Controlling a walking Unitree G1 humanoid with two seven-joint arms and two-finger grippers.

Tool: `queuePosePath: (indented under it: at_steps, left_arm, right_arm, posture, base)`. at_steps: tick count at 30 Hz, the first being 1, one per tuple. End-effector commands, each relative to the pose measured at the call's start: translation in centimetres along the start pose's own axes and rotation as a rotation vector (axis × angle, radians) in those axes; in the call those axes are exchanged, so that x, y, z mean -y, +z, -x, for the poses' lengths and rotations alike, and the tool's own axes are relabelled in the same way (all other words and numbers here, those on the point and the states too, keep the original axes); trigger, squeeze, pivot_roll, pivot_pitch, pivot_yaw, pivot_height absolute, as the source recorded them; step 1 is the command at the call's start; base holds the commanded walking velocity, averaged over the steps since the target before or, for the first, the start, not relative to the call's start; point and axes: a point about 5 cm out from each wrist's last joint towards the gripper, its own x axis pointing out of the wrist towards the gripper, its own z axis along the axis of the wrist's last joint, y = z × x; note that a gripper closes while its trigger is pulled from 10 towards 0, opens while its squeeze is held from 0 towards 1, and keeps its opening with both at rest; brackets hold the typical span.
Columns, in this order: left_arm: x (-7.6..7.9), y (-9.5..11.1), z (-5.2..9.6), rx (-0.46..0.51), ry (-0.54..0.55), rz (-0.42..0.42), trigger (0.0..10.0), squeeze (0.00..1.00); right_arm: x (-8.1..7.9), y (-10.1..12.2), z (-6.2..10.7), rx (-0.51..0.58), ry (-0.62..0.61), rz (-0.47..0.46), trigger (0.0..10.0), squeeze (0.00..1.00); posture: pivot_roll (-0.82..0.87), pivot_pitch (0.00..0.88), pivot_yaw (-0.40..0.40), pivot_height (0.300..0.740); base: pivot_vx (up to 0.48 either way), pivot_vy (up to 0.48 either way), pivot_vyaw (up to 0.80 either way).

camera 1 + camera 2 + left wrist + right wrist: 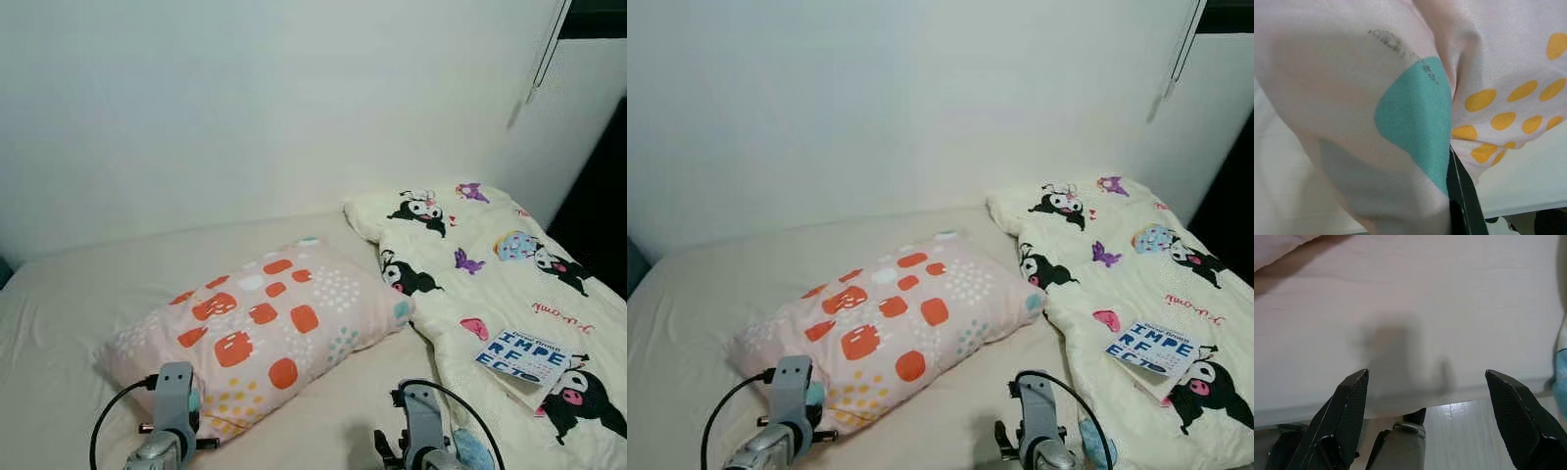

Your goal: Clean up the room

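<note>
Mostly pink pillow (pixel 257 330) — orange, yellow spots

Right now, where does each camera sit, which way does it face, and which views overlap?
Left eye: head, looking down at the bed, pillow, quilt and book; both forearms show.
Right eye: same scene, slightly shifted.
Left wrist: pressed against the pillow's corner; one black finger shows.
Right wrist: along the right tool, open above the sheet at the bed's edge.
Shared: the pillow appears in the eye views and left wrist view.

Home bedroom; bed (pixel 59 323) against white wall (pixel 245 108); patterned pillow (pixel 260 328); cartoon-print duvet (pixel 490 284); book (pixel 521 357) on duvet
</note>
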Motion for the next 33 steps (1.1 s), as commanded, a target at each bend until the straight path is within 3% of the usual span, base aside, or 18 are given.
queuePosePath:
  at_steps: [1, 20, 33]
  left_arm:
    - [-0.3, 0.6, -0.1, 0.005, -0.005, -0.035, 10.0, 0.0]
    - [0.3, 1.5, -0.3, 0.028, -0.03, -0.07, 10.0, 0.0]
    - [1.1, 3.9, -0.7, 0.1, -0.062, -0.081, 10.0, 0.0]
  right_arm:
    - [-0.3, -0.3, 0.0, -0.002, 0.003, -0.015, 10.0, 0.0]
    - [-0.5, -0.4, 0.0, -0.001, 0.003, -0.022, 10.0, 0.0]
    - [-0.6, -0.4, 0.0, 0.003, 0.005, -0.025, 10.0, 0.0]
  posture:
    - [-0.04, 0.0, 0.028, 0.74]
    - [-0.04, 0.0, 0.032, 0.74]
    - [-0.04, 0.0, 0.036, 0.74]
  base:
    - [0.0, 0.0, 0.0]
    - [0.0, 0.268, 0.0]
    - [0.0, 0.316, 0.0]
